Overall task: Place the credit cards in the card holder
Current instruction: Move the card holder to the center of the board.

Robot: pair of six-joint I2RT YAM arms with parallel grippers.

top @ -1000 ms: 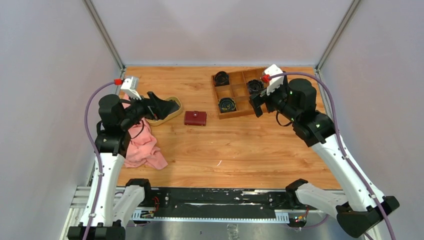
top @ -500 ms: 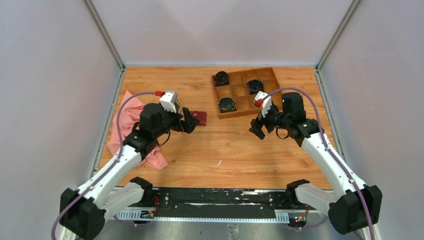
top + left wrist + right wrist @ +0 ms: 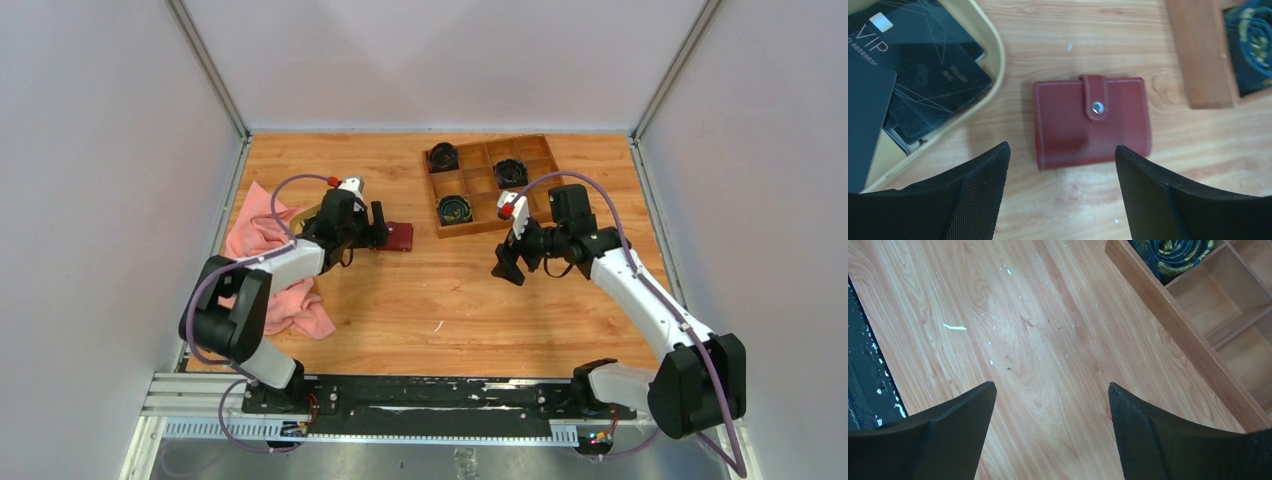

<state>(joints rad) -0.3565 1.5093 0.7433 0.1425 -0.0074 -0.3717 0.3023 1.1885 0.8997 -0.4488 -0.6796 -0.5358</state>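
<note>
Showing a wood-grain counter (image 3: 470,300) enclosed on the left, right and far sides by plain pale grey walls (image 3: 440,60), with metal posts (image 3: 205,65) in the far corners and a black rail (image 3: 430,392) along the near edge carrying both arm bases. The card holder (image 3: 400,236), dark red and shut by its snap tab, lies flat left of centre. It sits between a tan dish (image 3: 993,55) on its left and a wooden compartment box (image 3: 468,183) on its right, touching neither. The credit cards (image 3: 913,75) (mostly black, one lettered VIP) lie stacked in the dish. A pink cloth (image 3: 285,300) lies crumpled near the left wall. The left arm (image 3: 290,262) reaches to the card holder's left side. The left jaws stand wide apart and hold nothing, and the wrist view frames the card holder between the two fingers (image 3: 973,200). The right arm (image 3: 625,280) hangs over bare counter just near of the box; the right jaws are likewise spread wide and empty. Three box compartments hold dark rolled items (image 3: 452,209). A small white fleck (image 3: 437,325) marks the counter near centre.
</note>
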